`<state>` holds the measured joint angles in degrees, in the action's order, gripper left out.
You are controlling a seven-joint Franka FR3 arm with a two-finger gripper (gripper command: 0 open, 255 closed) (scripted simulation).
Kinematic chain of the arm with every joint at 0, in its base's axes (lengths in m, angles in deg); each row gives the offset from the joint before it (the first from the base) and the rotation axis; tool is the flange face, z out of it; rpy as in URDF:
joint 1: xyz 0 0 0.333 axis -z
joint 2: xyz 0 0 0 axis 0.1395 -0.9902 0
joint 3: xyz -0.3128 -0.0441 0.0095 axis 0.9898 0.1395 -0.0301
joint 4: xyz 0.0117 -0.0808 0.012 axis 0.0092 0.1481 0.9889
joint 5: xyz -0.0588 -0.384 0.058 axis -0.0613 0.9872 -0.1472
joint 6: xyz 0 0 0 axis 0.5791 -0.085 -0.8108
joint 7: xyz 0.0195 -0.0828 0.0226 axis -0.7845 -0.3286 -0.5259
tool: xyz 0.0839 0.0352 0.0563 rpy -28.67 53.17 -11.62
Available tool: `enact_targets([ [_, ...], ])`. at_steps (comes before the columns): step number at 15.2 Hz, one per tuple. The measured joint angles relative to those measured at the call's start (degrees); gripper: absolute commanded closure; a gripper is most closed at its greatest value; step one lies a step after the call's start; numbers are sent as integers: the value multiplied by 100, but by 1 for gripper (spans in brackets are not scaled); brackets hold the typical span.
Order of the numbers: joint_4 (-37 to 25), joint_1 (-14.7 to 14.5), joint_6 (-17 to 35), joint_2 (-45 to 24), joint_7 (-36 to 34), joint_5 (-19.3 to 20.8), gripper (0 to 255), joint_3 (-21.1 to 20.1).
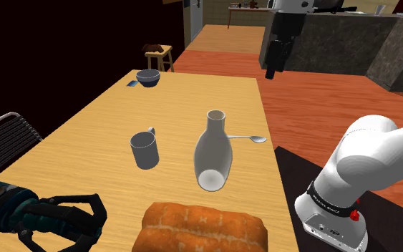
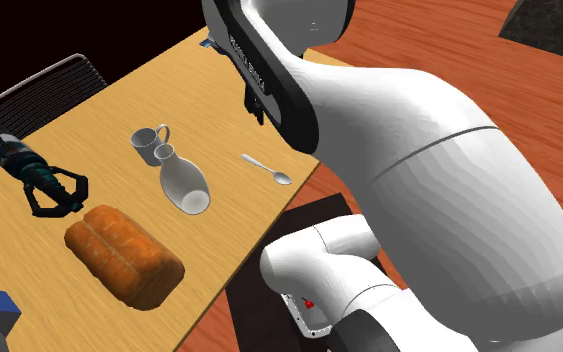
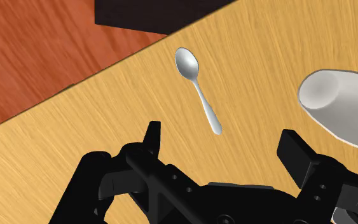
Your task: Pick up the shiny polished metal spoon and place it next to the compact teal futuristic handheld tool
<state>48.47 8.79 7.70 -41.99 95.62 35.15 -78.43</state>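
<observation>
The shiny metal spoon (image 1: 248, 138) (image 2: 267, 169) lies flat near the table edge closest to the stand, beside a white carafe (image 1: 212, 150) standing upright. My gripper (image 1: 271, 70) (image 2: 256, 115) hangs high above the table over the spoon's area. In the wrist view the gripper (image 3: 222, 143) is open, its fingers (image 3: 152, 137) wide apart, and the spoon (image 3: 198, 88) lies on the wood just ahead of them, untouched. The teal and dark tool with a claw end (image 1: 28, 215) (image 2: 47, 187) rests at the table's near end, at the shoulder view's lower left.
A grey mug (image 1: 144, 150) stands beside the carafe (image 2: 181, 180), whose base shows close to one finger in the wrist view. A bread loaf (image 1: 203, 228) (image 2: 124, 255) lies near the tool. A dark bowl (image 1: 148, 77) sits at the far end. A chair (image 1: 6, 132) stands beside the table (image 1: 85, 122).
</observation>
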Motion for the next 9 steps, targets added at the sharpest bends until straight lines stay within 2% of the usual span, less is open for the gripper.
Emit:
enact_targets([
  [2, 113, -15, 106, 33, 42, -7, 0, 15],
  [9, 1598, -203, 1732, 280, 692, -70, 0, 296],
])
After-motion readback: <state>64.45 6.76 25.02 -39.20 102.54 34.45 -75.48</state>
